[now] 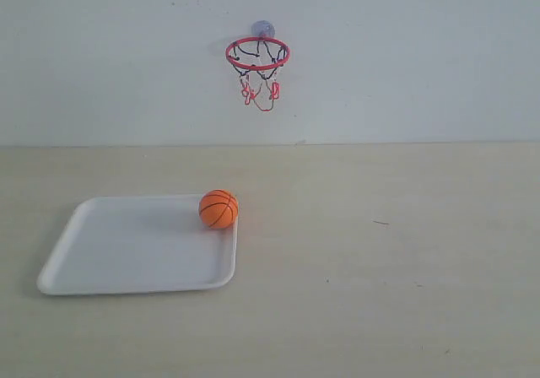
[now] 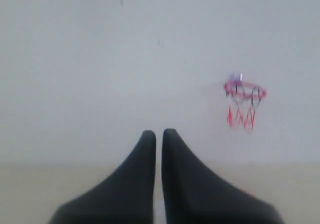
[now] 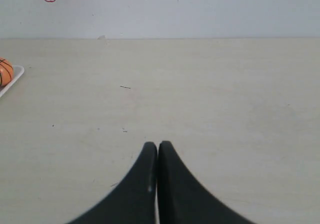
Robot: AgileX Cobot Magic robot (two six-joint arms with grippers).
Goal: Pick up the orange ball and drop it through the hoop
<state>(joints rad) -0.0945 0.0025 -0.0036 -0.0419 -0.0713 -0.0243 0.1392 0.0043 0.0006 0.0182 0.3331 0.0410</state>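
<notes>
- Orange ball (image 1: 218, 208) on far right corner of white tray (image 1: 135, 247), left of table centre, below hoop (image 1: 257, 54).
- Probably nearer left arm; round, no long axis.
- Left jaws, right jaws: together, empty.

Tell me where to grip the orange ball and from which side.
Grip the orange ball across its widest middle, probably from above. It is round, so any diameter works, but it sits in the far right corner of the white tray by its rim, which could block a low finger.
</notes>
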